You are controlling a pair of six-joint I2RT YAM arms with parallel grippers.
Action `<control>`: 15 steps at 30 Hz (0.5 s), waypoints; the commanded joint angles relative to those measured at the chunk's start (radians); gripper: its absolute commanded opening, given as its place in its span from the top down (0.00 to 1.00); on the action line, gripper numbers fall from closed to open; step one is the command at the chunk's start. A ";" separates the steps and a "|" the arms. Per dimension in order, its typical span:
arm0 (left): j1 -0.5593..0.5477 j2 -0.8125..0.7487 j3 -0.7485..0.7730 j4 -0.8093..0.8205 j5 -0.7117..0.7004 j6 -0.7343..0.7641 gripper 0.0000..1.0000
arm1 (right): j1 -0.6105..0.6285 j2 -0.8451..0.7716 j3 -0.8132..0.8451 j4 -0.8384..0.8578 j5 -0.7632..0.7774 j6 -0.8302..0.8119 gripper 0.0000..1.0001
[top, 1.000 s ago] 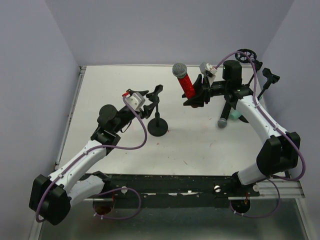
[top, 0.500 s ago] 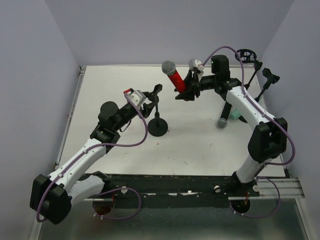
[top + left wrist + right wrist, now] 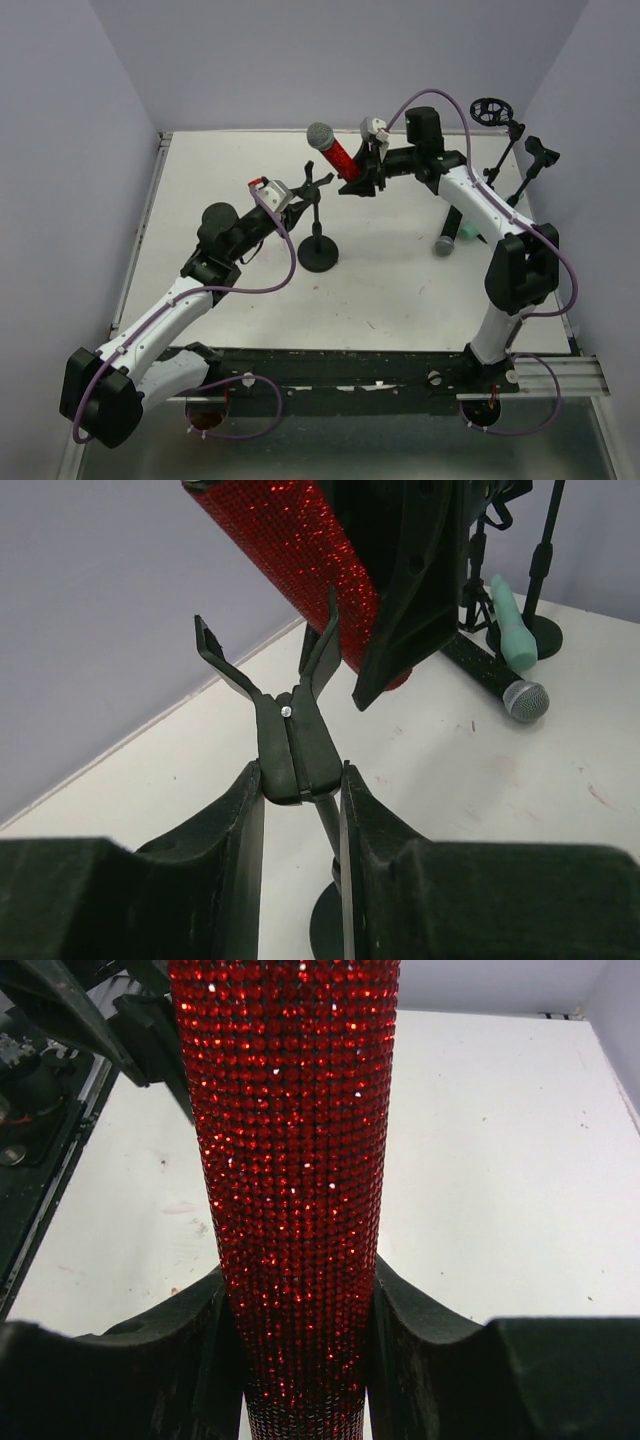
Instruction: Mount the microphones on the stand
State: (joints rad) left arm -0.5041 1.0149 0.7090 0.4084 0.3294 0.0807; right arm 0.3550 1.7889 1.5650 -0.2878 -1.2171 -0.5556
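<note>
The red microphone (image 3: 338,155), grey mesh head up and to the left, is tilted in the air with my right gripper (image 3: 362,177) shut on its lower body (image 3: 295,1160). Its sparkly barrel (image 3: 290,540) hangs just above and behind the forked clip (image 3: 295,735) of the black stand (image 3: 318,252). My left gripper (image 3: 300,775) is shut on that clip's base, one finger on each side. The black microphone (image 3: 449,230) and the mint-green microphone (image 3: 471,233) lie on the table at the right, also seen from the left wrist as the black one (image 3: 505,685) and the green one (image 3: 508,628).
Two more black stands (image 3: 493,112) (image 3: 540,156) rise at the back right corner. Grey walls close in the white table (image 3: 230,290) on three sides. A metal rail (image 3: 380,375) with the arm bases runs along the near edge.
My right arm has carried the red microphone leftward until it is over the stand's clip. My left gripper has closed on the clip.
</note>
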 commanded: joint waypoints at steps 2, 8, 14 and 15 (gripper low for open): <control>0.003 0.005 0.020 0.009 0.029 -0.010 0.80 | 0.051 0.092 0.119 0.021 0.039 -0.003 0.92; 0.003 0.005 0.029 0.000 0.043 -0.021 0.80 | 0.124 0.132 0.182 -0.148 0.065 -0.225 0.92; 0.003 -0.001 0.029 0.012 0.053 -0.039 0.80 | 0.133 0.122 0.127 -0.204 0.002 -0.384 0.87; 0.003 -0.001 0.027 0.013 0.056 -0.041 0.80 | 0.133 0.122 0.121 -0.211 -0.008 -0.409 0.85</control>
State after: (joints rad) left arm -0.4988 1.0157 0.7109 0.4072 0.3447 0.0570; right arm 0.4763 1.9194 1.7126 -0.4118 -1.1755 -0.7990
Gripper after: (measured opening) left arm 0.351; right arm 0.491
